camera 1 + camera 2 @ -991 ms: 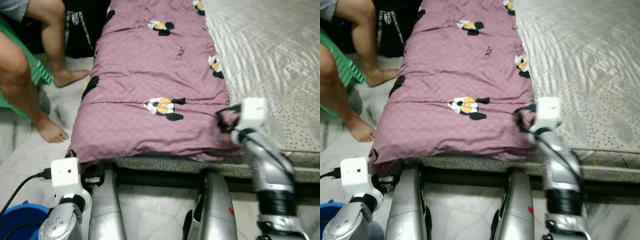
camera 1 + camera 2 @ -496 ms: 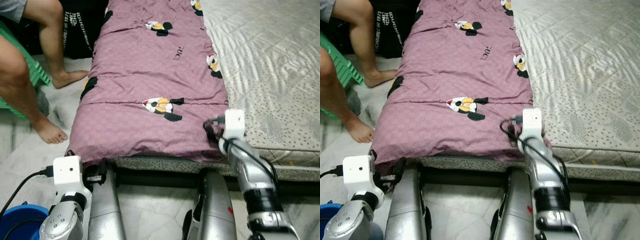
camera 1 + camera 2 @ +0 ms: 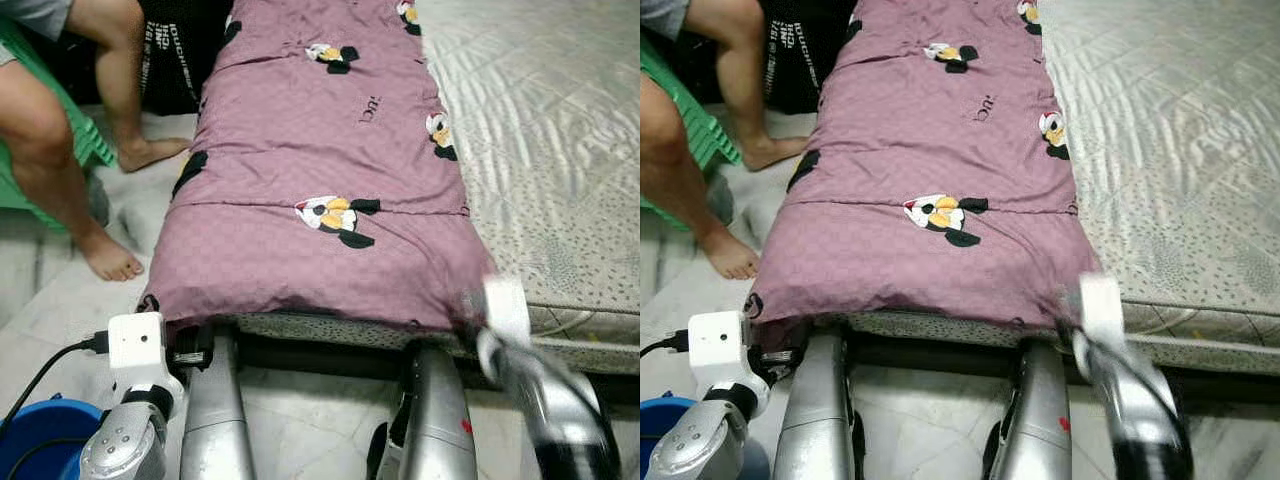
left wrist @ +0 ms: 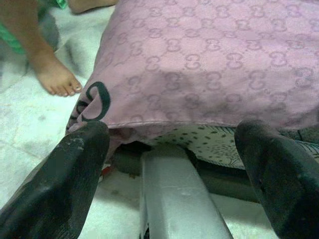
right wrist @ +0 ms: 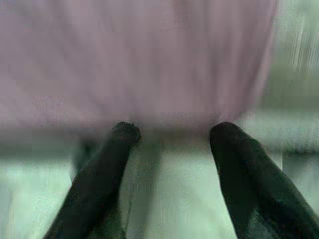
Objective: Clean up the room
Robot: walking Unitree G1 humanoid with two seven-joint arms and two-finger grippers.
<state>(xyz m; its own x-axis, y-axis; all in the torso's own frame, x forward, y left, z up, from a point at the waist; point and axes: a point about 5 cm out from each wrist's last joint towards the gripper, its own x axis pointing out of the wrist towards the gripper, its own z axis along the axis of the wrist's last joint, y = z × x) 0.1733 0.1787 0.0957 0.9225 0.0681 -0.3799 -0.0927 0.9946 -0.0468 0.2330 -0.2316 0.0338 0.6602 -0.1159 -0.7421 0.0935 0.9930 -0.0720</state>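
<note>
Pale marbled floor tile (image 3: 40, 310) runs along the near side of a low bed, whose mattress (image 3: 560, 150) wears a silvery quilted cover. Over its left half lies a mauve quilt (image 3: 320, 180) printed with small cartoon figures, its near hem hanging just past the mattress edge. A person sits at the left on something green, bare feet (image 3: 112, 262) on the floor, and a blue bucket (image 3: 40, 440) stands at the robot's left.

Judging from how both arms sit at the hem, the step in hand is taking the quilt's two near corners to straighten or fold it. To do it well, each end effector should close on the doubled hem itself, not the dotted mattress edging beneath, and both should lift together so the cloth stays square. Keeping the pull clear of the person's legs seems wise.

In its wrist view the left end effector (image 4: 169, 144) has its two black fingers (image 4: 75, 169) spread wide, holding nothing, just below the quilt's left corner and not touching it. The right end effector (image 5: 167, 132) is blurred; its fingers are parted, with the mauve cloth just beyond the tips and nothing between them. From the head camera the right arm (image 3: 540, 380) sits by the right corner.
</note>
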